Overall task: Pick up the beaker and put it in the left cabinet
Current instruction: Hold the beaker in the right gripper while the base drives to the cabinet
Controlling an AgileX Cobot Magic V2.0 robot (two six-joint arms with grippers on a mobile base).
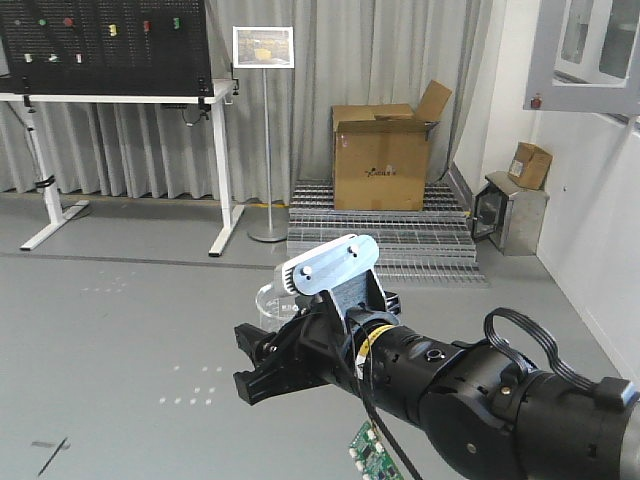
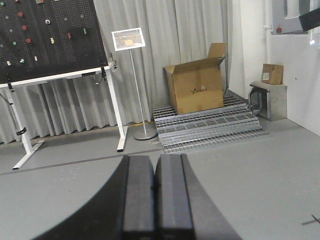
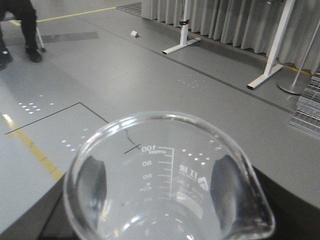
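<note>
Right gripper (image 3: 160, 200) is clamped on the beaker (image 3: 170, 170), with one dark finger (image 3: 94, 182) showing through the glass on each side. The rim faces the wrist camera, the spout points to the lower right, and the printed scale runs up to 100. The beaker hangs in the air above the grey floor (image 1: 120, 330). Left gripper (image 2: 155, 167) is fully closed, fingers touching, holding nothing. Farther back, a cardboard box (image 1: 383, 160) sits on metal grating (image 1: 400, 235).

You get even, soft light with faint shadows on the floor (image 1: 120, 330), white glints along the rim of the beaker (image 3: 170, 185), and the left gripper (image 2: 155, 165) dark and blurred close to its lens
</note>
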